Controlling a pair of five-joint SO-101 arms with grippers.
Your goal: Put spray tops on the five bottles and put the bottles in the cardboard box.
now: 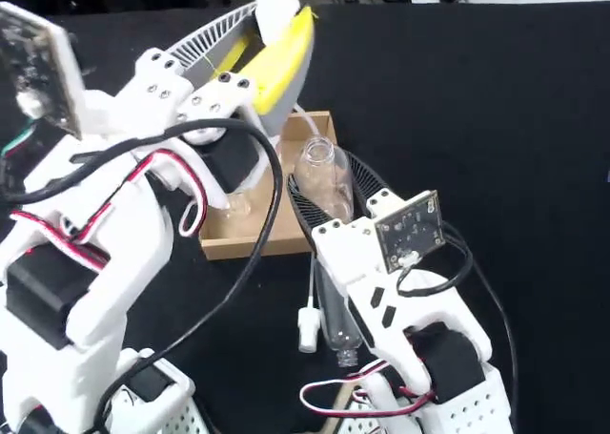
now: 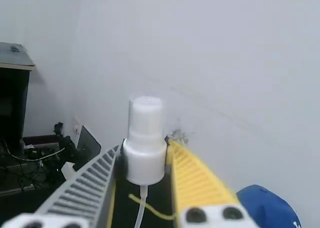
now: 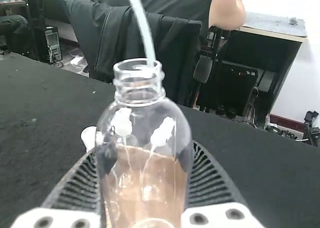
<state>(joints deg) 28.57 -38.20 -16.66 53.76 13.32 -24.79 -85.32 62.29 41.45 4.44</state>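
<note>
Alignment is what this step calls for, as we judge it. On the left, our left gripper [image 1: 282, 19] is clamped on the spray top [image 2: 145, 123], with the collar pinched between the grey and yellow jaws, high over the table. The top's head points up and its tube [image 3: 141, 27] hangs down, so its long axis runs near vertical. The tube's end seems to sit just inside the mouth [image 3: 137, 67] of the bottle [image 3: 144, 123]. Further right, our right gripper [image 1: 326, 191] grips that bottle around its body, raised beside the edge of the box [image 1: 257, 245]. The bottle has its mouth up and its long axis near upright with a slight lean. To seat the top well, we should hold the bottle steady and bring the top's axis into line with the bottle's. Then we lower straight along the tube, so it neither buckles nor catches the rim. We should press or twist only once the collar meets the neck squarely.
</note>
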